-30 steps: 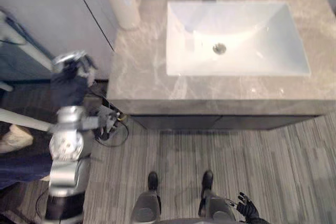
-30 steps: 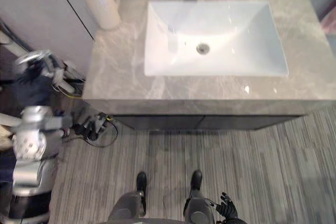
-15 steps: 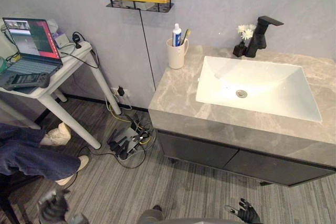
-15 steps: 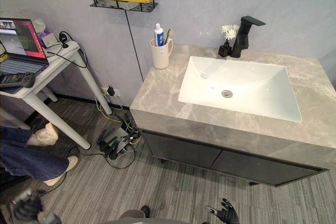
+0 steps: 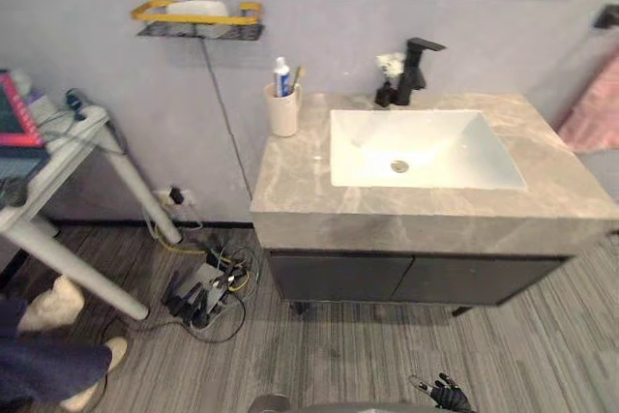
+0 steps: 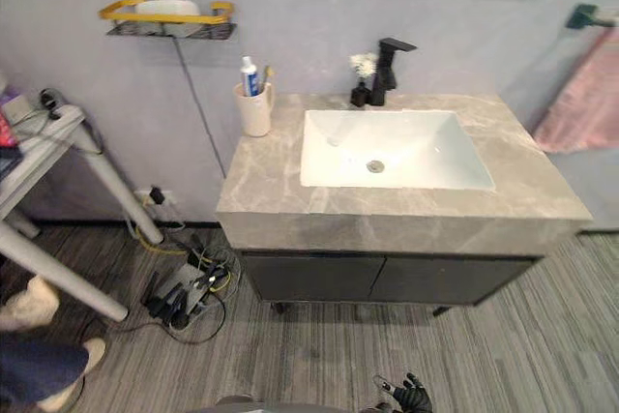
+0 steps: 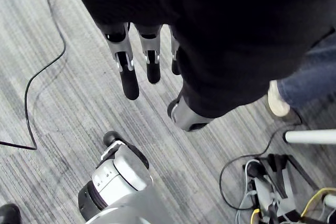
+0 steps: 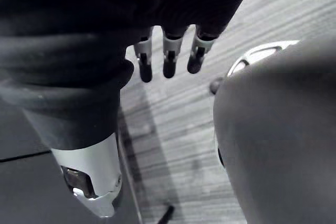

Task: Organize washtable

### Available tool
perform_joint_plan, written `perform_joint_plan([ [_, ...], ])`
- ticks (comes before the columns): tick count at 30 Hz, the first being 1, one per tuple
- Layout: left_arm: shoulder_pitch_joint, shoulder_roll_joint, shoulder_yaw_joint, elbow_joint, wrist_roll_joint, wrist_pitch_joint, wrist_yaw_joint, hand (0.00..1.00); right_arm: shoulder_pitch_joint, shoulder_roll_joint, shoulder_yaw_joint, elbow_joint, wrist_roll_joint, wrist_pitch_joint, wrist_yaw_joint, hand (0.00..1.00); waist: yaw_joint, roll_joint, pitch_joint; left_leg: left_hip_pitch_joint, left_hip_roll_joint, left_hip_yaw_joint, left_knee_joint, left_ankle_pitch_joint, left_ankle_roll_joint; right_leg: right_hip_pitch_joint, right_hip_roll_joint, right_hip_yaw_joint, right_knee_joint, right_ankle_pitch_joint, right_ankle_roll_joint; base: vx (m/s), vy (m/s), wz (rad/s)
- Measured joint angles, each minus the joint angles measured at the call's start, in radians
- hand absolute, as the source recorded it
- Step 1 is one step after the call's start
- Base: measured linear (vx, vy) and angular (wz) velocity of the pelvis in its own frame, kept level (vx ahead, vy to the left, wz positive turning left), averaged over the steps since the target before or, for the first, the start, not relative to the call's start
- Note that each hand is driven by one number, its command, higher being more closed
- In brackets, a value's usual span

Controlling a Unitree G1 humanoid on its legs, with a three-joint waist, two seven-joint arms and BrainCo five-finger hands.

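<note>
The washtable's grey marble counter (image 5: 290,181) holds a white sink (image 5: 426,142). A black faucet (image 5: 416,70) stands behind the basin, with a small vase of white flowers (image 5: 389,70) beside it. At the counter's back left corner a cream cup (image 5: 282,111) holds toothpaste and a toothbrush. My right hand (image 5: 447,396) hangs low by the floor, fingers (image 8: 167,59) straight and empty. My left hand (image 7: 128,72) also hangs over the striped floor, fingers straight, holding nothing. Both hands are far from the counter.
A yellow-rimmed wall shelf (image 5: 198,21) carries a white item left of the counter. A pink towel (image 5: 590,108) hangs at the right. A white side table (image 5: 58,171), a person's legs and shoes (image 5: 58,302), and a power strip with cables (image 5: 198,292) occupy the floor at the left.
The camera has tilted up from looking straight down and swung right, so the whole washtable shows. My left arm, raised at the left a second ago, has dropped down.
</note>
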Motion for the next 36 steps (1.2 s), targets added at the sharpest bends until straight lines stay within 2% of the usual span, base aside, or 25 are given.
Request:
perform_joint_plan([
  [2, -0.005, 0.021, -0.055, 0.002, 0.014, -0.001, -0.002, 0.0, -0.006, 0.0, 0.0, 0.012, -0.002, -0.002, 0.0, 0.0, -0.008, -0.009, 0.006, 0.039, 0.001, 0.064, -0.007, -0.004, 0.002, 0.006, -0.024, -0.089, 0.225, -0.031, -0.008, -0.03, 0.017, -0.94],
  [4, -0.032, 0.037, -0.067, 0.002, 0.017, -0.004, -0.009, 0.0, -0.015, -0.001, 0.0, 0.039, -0.002, -0.002, 0.001, 0.0, -0.001, -0.037, 0.006, 0.078, -0.018, 0.132, -0.019, -0.013, -0.012, 0.022, -0.005, -0.167, 0.18, -0.077, 0.011, 0.04, 0.011, -1.45],
  [6, -0.057, 0.03, -0.069, 0.04, 0.017, 0.001, -0.021, 0.0, -0.032, -0.017, 0.002, 0.046, -0.011, -0.005, 0.0, 0.0, 0.02, 0.011, -0.001, 0.083, -0.028, 0.156, -0.131, -0.004, 0.01, 0.038, 0.139, -0.17, -0.082, -0.011, 0.012, -0.04, 0.054, -2.03],
  [7, -0.068, 0.02, -0.07, 0.037, 0.013, -0.004, -0.023, 0.0, -0.051, -0.031, 0.007, 0.058, -0.024, 0.005, -0.001, 0.0, 0.031, 0.012, -0.001, 0.103, -0.021, 0.249, -0.177, 0.038, 0.01, 0.036, 0.085, -0.284, 0.028, -0.112, -0.01, -0.08, -0.004, -1.75],
  [8, -0.073, 0.03, -0.076, 0.028, 0.011, -0.002, -0.022, 0.0, -0.049, -0.035, 0.028, 0.072, -0.027, 0.005, -0.001, 0.0, 0.028, -0.006, -0.004, 0.105, -0.028, 0.282, -0.169, 0.044, 0.0, 0.047, 0.051, -0.332, 0.07, -0.142, 0.014, 0.0, -0.092, -2.34],
  [9, -0.094, 0.059, -0.104, 0.026, 0.009, 0.0, -0.022, 0.0, -0.06, -0.038, 0.074, 0.108, -0.043, 0.014, -0.001, 0.0, 0.039, -0.04, 0.006, 0.106, -0.018, 0.387, -0.131, 0.03, -0.015, 0.059, 0.04, -0.381, 0.034, -0.148, 0.129, 0.03, -0.117, -1.84],
  [10, -0.101, 0.061, -0.104, 0.029, 0.007, 0.002, -0.021, 0.0, -0.07, -0.036, 0.088, 0.114, -0.045, 0.017, -0.001, 0.0, 0.038, -0.036, 0.011, 0.105, 0.008, 0.427, -0.104, 0.023, -0.024, 0.05, 0.073, -0.346, 0.008, -0.127, 0.123, 0.05, -0.188, -2.35],
  [11, -0.112, 0.064, -0.105, 0.032, 0.004, 0.001, -0.022, 0.0, -0.075, -0.028, 0.108, 0.114, -0.043, 0.018, -0.001, 0.0, 0.034, -0.038, 0.011, 0.118, 0.055, 0.492, -0.048, 0.018, -0.033, 0.043, 0.144, -0.266, -0.068, -0.094, 0.109, 0.05, -0.208, -2.14],
  [13, -0.117, 0.063, -0.105, 0.034, 0.003, -0.002, -0.022, 0.0, -0.071, -0.023, 0.139, 0.116, -0.053, 0.017, 0.003, 0.0, 0.031, -0.043, 0.015, 0.141, 0.177, 0.55, 0.167, -0.014, -0.043, 0.061, 0.243, -0.135, -0.144, -0.074, 0.087, 0.08, -0.242, -2.23],
  [14, -0.113, 0.061, -0.103, 0.034, 0.003, -0.002, -0.022, 0.0, -0.067, -0.012, 0.162, 0.116, -0.057, 0.015, 0.003, 0.0, 0.033, -0.046, 0.015, 0.138, 0.248, 0.547, 0.309, -0.009, -0.009, 0.074, 0.283, -0.059, -0.165, -0.072, 0.077, 0.12, -0.205, -2.39],
  [15, -0.099, 0.06, -0.091, 0.029, 0.001, -0.015, -0.02, 0.0, -0.067, -0.017, 0.186, 0.116, -0.065, 0.011, 0.003, 0.0, 0.044, -0.053, 0.02, 0.099, 0.32, 0.491, 0.48, -0.039, 0.102, 0.09, 0.337, 0.051, -0.189, -0.067, 0.047, 0.16, -0.126, -2.79],
  [17, -0.089, 0.056, -0.101, 0.03, 0.004, -0.019, -0.03, 0.0, -0.083, -0.023, 0.195, 0.122, -0.08, 0.009, 0.007, 0.0, 0.038, -0.054, 0.022, -0.016, 0.23, 0.238, 0.528, -0.103, 0.051, 0.084, 0.373, 0.195, -0.2, -0.066, 0.02, 0.15, -0.04, -2.62],
  [19, -0.078, 0.062, -0.135, 0.031, 0.006, -0.021, -0.023, 0.0, -0.083, -0.029, 0.195, 0.128, -0.08, 0.009, 0.022, 0.0, 0.039, -0.056, 0.025, -0.116, 0.072, -0.025, 0.423, -0.116, 0.017, 0.096, 0.403, 0.359, -0.219, -0.037, 0.043, 0.15, 0.042, -2.41],
  [21, -0.084, 0.067, -0.151, 0.031, 0.009, -0.022, -0.023, 0.0, -0.082, -0.033, 0.2, 0.125, -0.084, 0.006, 0.023, 0.0, 0.039, -0.055, 0.026, -0.159, -0.012, -0.192, 0.327, -0.121, 0.003, 0.099, 0.424, 0.477, -0.215, -0.035, 0.05, 0.16, 0.14, -2.09],
  [23, -0.085, 0.075, -0.174, 0.033, 0.015, -0.025, -0.026, 0.0, -0.086, -0.042, 0.229, 0.131, -0.09, -0.002, 0.041, 0.0, 0.042, -0.054, 0.032, -0.171, -0.138, -0.578, 0.205, -0.113, -0.047, 0.097, 0.454, 0.666, -0.188, -0.043, 0.077, 0.23, 0.234, -2.63],
  [24, -0.085, 0.075, -0.174, 0.035, 0.015, -0.024, -0.025, 0.0, -0.089, -0.042, 0.225, 0.135, -0.088, -0.004, 0.043, 0.0, 0.042, -0.051, 0.034, -0.162, -0.155, -0.659, 0.181, -0.108, -0.058, 0.101, 0.464, 0.711, -0.173, -0.046, 0.084, 0.25, 0.264, -2.39],
  [25, -0.087, 0.077, -0.162, 0.041, 0.014, -0.022, -0.028, 0.0, -0.087, -0.035, 0.213, 0.134, -0.088, -0.008, 0.041, 0.0, 0.036, -0.052, 0.045, -0.128, -0.158, -0.689, 0.175, -0.058, -0.104, 0.109, 0.472, 0.787, -0.151, -0.058, 0.109, 0.21, 0.309, -2.04],
  [27, -0.11, 0.083, -0.126, 0.025, 0.012, -0.029, -0.037, 0.0, -0.069, -0.009, 0.184, 0.109, -0.088, -0.014, 0.044, 0.0, 0.019, -0.068, 0.044, -0.114, -0.149, -0.597, 0.174, -0.065, -0.068, 0.107, 0.453, 0.836, -0.162, -0.046, 0.137, 0.16, 0.363, -1.7],
  [28, -0.124, 0.081, -0.084, 0.002, 0.012, -0.035, -0.043, 0.0, -0.066, 0.017, 0.169, 0.088, -0.092, -0.011, 0.055, 0.0, 0.015, -0.092, 0.043, -0.129, -0.133, -0.497, 0.21, -0.099, -0.016, 0.09, 0.446, 0.9, -0.191, -0.045, 0.156, 0.07, 0.343, -1.71],
  [30, -0.122, 0.068, -0.046, -0.007, 0.013, -0.031, -0.042, 0.0, -0.039, 0.029, 0.175, 0.031, -0.089, -0.009, 0.066, 0.0, 0.014, -0.093, 0.044, -0.146, -0.082, -0.331, 0.276, -0.152, 0.032, 0.043, 0.463, 1.017, -0.195, -0.015, 0.191, -0.03, 0.389, -2.38],
  [32, -0.119, 0.066, -0.047, -0.009, 0.015, -0.031, -0.043, 0.0, -0.038, 0.028, 0.175, 0.013, -0.088, -0.008, 0.064, 0.0, 0.016, -0.088, 0.047, -0.143, -0.045, -0.236, 0.286, -0.166, 0.055, 0.011, 0.463, 0.985, -0.186, 0.013, 0.181, -0.08, 0.322, -2.07],
  [33, -0.119, 0.066, -0.052, -0.012, 0.015, -0.034, -0.044, 0.0, -0.037, 0.03, 0.175, -0.001, -0.087, -0.005, 0.064, 0.0, 0.028, -0.089, 0.047, -0.129, -0.012, -0.119, 0.285, -0.17, 0.062, -0.036, 0.423, 0.791, -0.15, 0.011, 0.172, -0.1, 0.27, -2.61],
  [34, -0.12, 0.066, -0.054, -0.014, 0.02, -0.036, -0.046, 0.0, -0.026, 0.03, 0.168, -0.005, -0.082, -0.007, 0.063, 0.0, 0.031, -0.088, 0.048, -0.103, 0.008, -0.026, 0.275, -0.171, 0.064, -0.057, 0.341, 0.518, -0.106, 0.003, 0.166, -0.08, 0.212, -2.52],
  [35, -0.12, 0.066, -0.053, -0.013, 0.025, -0.036, -0.046, 0.0, -0.018, 0.031, 0.159, -0.005, -0.078, -0.01, 0.062, 0.0, 0.034, -0.088, 0.048, -0.084, 0.009, 0.008, 0.263, -0.171, 0.064, -0.053, 0.3, 0.398, -0.077, -0.005, 0.156, -0.1, 0.202, -2.3],
  [36, -0.118, 0.067, -0.056, -0.005, 0.026, -0.035, -0.049, 0.0, -0.001, 0.03, 0.133, -0.004, -0.065, -0.019, 0.061, 0.0, 0.037, -0.088, 0.048, -0.022, 0.01, 0.111, 0.217, -0.177, 0.079, -0.021, 0.211, 0.161, 0.011, -0.048, 0.131, -0.08, 0.12, -1.67],
])
